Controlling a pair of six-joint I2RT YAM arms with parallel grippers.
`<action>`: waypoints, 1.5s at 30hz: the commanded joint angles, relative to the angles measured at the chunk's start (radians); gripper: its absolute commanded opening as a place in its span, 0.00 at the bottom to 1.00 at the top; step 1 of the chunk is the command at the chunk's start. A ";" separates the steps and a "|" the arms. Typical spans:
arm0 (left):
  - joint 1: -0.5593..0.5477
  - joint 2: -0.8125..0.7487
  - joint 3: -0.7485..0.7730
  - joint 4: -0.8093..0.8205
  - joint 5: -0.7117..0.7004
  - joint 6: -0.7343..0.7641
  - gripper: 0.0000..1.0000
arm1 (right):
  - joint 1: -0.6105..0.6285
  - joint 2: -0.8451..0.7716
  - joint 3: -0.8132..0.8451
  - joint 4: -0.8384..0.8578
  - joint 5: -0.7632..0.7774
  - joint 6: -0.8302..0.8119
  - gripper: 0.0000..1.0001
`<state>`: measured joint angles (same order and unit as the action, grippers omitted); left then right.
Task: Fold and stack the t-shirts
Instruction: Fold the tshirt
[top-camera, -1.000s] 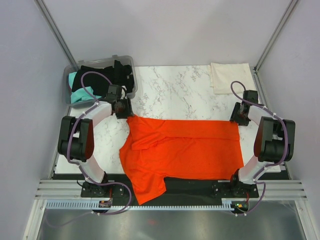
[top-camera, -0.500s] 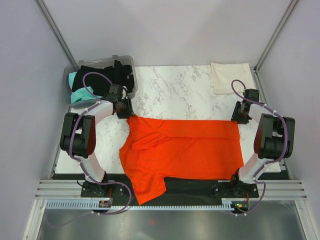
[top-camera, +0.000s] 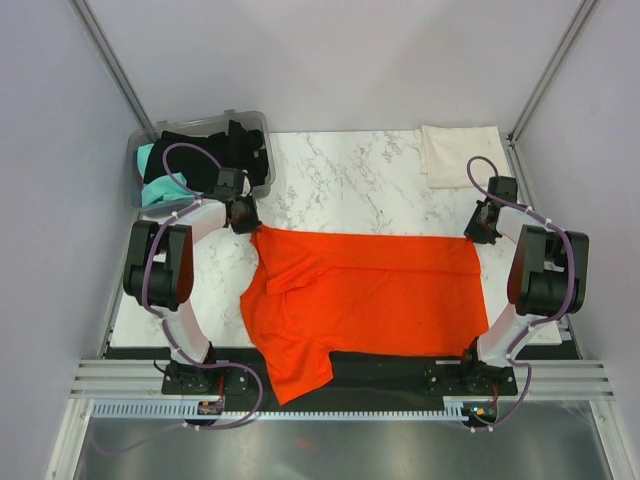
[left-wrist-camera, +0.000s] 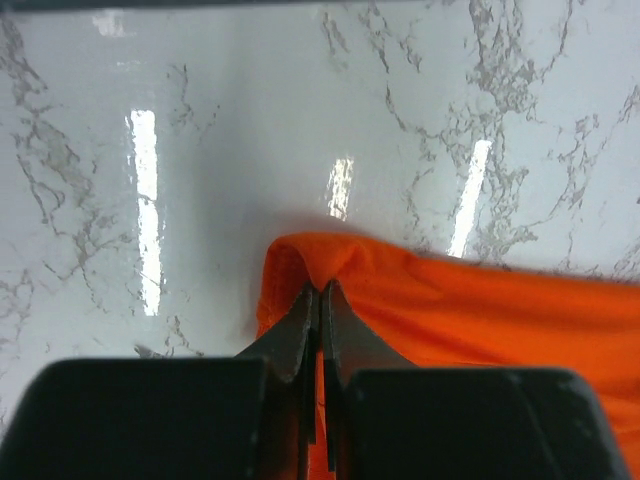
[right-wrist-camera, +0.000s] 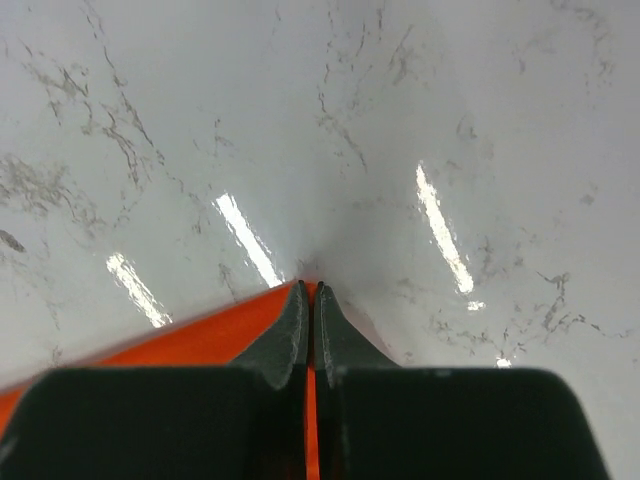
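Note:
An orange-red t-shirt (top-camera: 370, 290) lies spread across the marble table (top-camera: 340, 180), one sleeve hanging over the near edge. My left gripper (top-camera: 245, 222) is shut on its far left corner; in the left wrist view the orange cloth (left-wrist-camera: 470, 315) bunches up between the closed fingertips (left-wrist-camera: 320, 287). My right gripper (top-camera: 477, 236) is shut on the far right corner, a strip of orange cloth (right-wrist-camera: 190, 340) pinched at the tips (right-wrist-camera: 309, 288). A cream-white t-shirt (top-camera: 460, 153) lies folded at the far right. Black and teal t-shirts (top-camera: 215, 150) fill the bin.
The clear grey plastic bin (top-camera: 143, 162) stands at the far left corner of the table, just behind my left arm. Grey walls and metal frame posts close in the sides. Bare marble shows between the bin and the cream shirt.
Both grippers have shut on the far corners of the orange-red shirt. The shirt's far edge has shifted slightly away from me.

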<state>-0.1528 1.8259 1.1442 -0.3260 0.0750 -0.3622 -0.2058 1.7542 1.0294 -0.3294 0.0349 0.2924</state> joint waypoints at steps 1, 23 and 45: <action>0.007 -0.043 -0.007 0.091 -0.070 -0.029 0.02 | -0.004 0.028 0.023 0.085 0.051 0.066 0.00; 0.006 -0.017 0.069 0.078 -0.060 -0.035 0.34 | 0.020 0.248 0.408 -0.091 0.108 0.060 0.24; -0.115 -0.778 -0.380 -0.241 0.144 -0.222 0.65 | 0.144 -0.355 0.058 -0.382 -0.001 0.111 0.72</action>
<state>-0.2367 1.1168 0.7944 -0.5011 0.1516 -0.5110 -0.1291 1.4948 1.1545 -0.6746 0.1646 0.3817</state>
